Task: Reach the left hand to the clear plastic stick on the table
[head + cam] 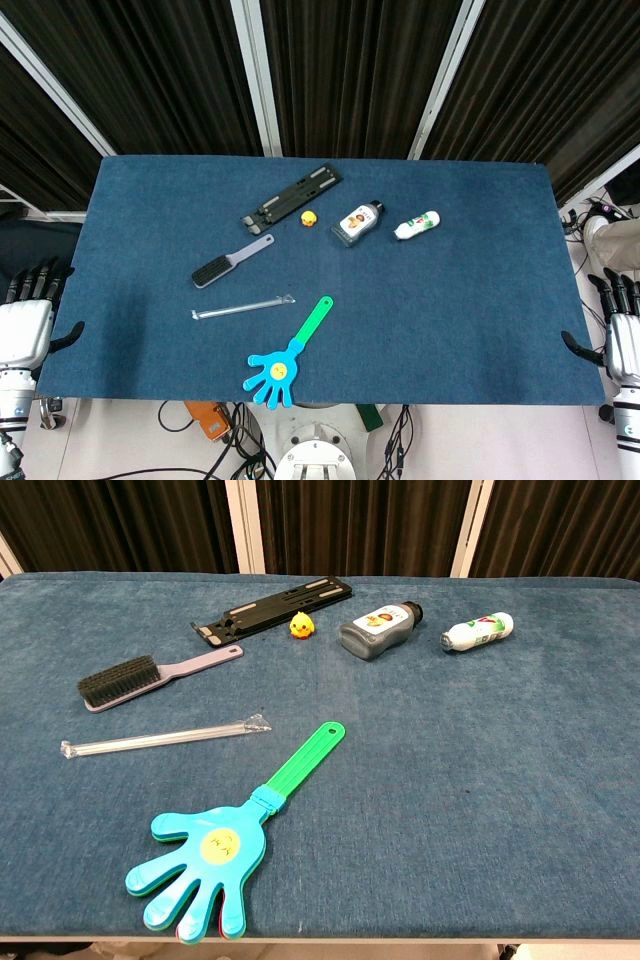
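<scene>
Table (480, 300) covered in dark blue cloth fills the middle of your head view, and your clear plastic stick (243, 307) lies on it left of centre, running almost level with its right end tipped slightly up-frame. In the chest view the same stick (160, 736) sits in the left half, below the grey brush (150, 675) and up-left of the toy hand clapper (240, 840). Your left hand (28, 318) shows only at the lower left edge of the head view, off the table's left side and well apart from the stick; its dark fingers (40, 277) point up-frame, spread and holding nothing. Your right hand (622, 335) shows at the lower right edge, beside the table's right side, fingers likewise apart and empty. Neither hand appears in the chest view. Along the upper middle of the table you have a black slotted bracket (292, 194), a small yellow duck toy (309, 218) just beside its lower right, a dark squat bottle (357, 222) lying on its side, and a white bottle with a green-printed label (417, 225) further right. The clapper's green handle points up-right, its blue palm toward the bottom edge of the frame.
</scene>
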`<state>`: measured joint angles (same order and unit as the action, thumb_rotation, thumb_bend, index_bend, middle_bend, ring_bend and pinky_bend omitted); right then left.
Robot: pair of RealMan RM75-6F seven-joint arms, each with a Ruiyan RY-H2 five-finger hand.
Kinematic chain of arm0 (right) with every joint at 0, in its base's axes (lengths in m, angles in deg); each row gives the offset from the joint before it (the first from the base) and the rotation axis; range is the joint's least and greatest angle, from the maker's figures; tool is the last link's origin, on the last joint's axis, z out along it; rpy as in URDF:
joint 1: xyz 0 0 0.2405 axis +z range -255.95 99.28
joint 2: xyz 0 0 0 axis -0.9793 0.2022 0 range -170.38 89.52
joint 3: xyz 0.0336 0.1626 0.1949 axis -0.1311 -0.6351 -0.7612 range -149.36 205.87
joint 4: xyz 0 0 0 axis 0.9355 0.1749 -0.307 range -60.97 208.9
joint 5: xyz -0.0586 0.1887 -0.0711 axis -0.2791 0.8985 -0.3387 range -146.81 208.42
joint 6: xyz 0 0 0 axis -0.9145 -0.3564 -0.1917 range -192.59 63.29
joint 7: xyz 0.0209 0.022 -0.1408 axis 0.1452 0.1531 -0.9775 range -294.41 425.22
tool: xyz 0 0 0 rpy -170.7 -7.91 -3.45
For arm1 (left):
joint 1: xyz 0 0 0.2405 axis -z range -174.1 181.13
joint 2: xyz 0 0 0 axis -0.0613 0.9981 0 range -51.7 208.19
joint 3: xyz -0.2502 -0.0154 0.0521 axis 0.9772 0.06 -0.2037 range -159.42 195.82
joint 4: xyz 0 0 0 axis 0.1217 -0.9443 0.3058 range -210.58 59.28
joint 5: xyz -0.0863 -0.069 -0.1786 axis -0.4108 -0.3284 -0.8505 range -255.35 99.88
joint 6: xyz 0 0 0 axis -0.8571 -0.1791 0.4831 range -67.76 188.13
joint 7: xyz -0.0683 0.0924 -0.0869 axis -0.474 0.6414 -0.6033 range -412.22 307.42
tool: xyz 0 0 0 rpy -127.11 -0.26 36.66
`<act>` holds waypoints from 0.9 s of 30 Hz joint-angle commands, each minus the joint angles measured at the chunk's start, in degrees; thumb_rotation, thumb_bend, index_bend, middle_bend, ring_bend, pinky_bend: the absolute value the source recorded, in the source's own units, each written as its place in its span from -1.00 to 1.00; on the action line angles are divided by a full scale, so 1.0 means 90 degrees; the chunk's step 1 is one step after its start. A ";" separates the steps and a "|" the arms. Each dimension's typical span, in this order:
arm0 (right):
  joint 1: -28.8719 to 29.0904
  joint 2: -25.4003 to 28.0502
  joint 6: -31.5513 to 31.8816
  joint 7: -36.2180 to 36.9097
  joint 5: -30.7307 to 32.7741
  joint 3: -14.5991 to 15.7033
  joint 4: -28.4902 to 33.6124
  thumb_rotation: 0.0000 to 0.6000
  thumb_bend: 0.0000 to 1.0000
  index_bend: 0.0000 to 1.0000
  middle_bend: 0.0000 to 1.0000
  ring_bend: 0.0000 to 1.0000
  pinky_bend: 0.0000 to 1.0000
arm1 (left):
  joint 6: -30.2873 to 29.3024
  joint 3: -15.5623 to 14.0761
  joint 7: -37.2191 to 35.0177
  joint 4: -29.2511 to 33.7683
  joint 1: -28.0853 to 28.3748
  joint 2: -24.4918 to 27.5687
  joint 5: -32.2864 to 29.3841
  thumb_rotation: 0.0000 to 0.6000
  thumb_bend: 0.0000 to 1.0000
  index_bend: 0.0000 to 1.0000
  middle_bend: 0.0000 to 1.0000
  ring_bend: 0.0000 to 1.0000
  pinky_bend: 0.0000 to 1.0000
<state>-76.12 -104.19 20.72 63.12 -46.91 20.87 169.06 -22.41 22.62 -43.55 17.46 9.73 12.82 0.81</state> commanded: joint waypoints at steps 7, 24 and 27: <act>0.0000 0.0012 -0.0010 -0.0015 0.0011 0.0000 0.0020 1.00 -0.42 -0.60 -0.78 -0.82 -0.89 | 0.0041 0.0013 0.0045 0.0075 -0.0004 0.0016 -0.0098 1.00 -0.58 -0.74 -0.97 -1.00 -0.92; 0.0018 0.0018 -0.0074 -0.0016 0.0002 0.0024 0.0045 1.00 -0.42 -0.60 -0.78 -0.82 -0.89 | 0.0918 -0.0285 0.0946 0.1223 0.0490 -0.0028 0.0171 1.00 -0.58 -0.74 -0.97 -1.00 -0.92; 0.0023 0.0021 -0.0090 -0.0007 0.0020 0.0019 0.0044 1.00 -0.42 -0.60 -0.78 -0.82 -0.89 | 0.1237 -0.0241 0.1409 0.1540 0.0776 -0.0163 0.0165 1.00 -0.58 -0.74 -0.97 -1.00 -0.92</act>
<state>-75.92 -104.01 19.92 63.05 -46.74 21.05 169.46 -13.34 20.46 -33.55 29.18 14.75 12.19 2.02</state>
